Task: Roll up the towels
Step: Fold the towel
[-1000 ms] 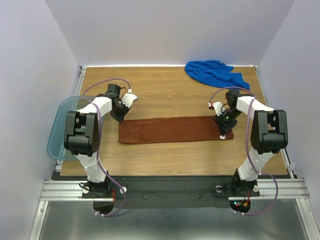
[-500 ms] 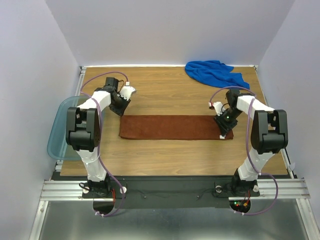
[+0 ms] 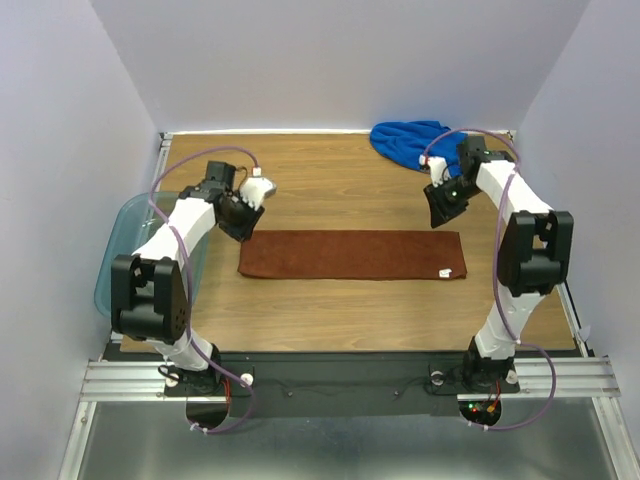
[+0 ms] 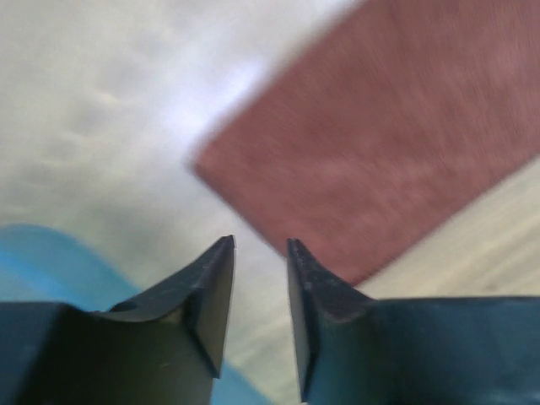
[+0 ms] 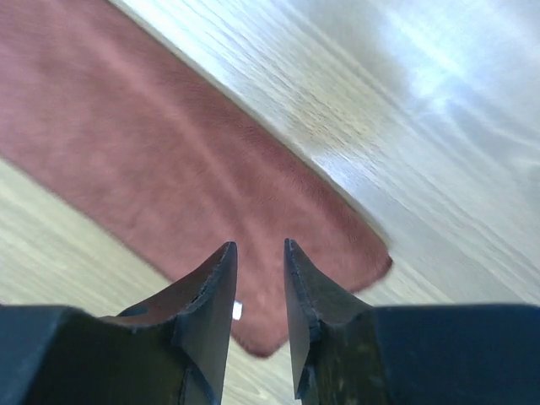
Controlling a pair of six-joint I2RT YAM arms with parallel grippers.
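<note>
Top view: bright, even, diffuse overhead light; sharp focus; only faint soft shadows on table (image 3: 350, 310). Left wrist view: heavy blur, rust-brown towel (image 4: 380, 143) smeared, white glare washes out wood. Right wrist view: milder blur, glare upper right; near foreground dark.

Right gripper (image 3: 440, 205) is off the rust-brown towel (image 3: 350, 255). A second ago it sat on the towel's right end; now it is up and back over bare wood, closer to the blue towel (image 3: 405, 140). The right forearm now crosses the near edge of the blue towel in the top view. The brown towel's right end is uncovered, with a small white tag (image 3: 443, 271) showing at its near corner. The towel's slight skew from a second ago is gone and its edges are straight. Left gripper (image 3: 240, 212) has shifted slightly back, just beyond the towel's far-left corner. The left arm's elbow has risen and drawn back toward the base.
</note>
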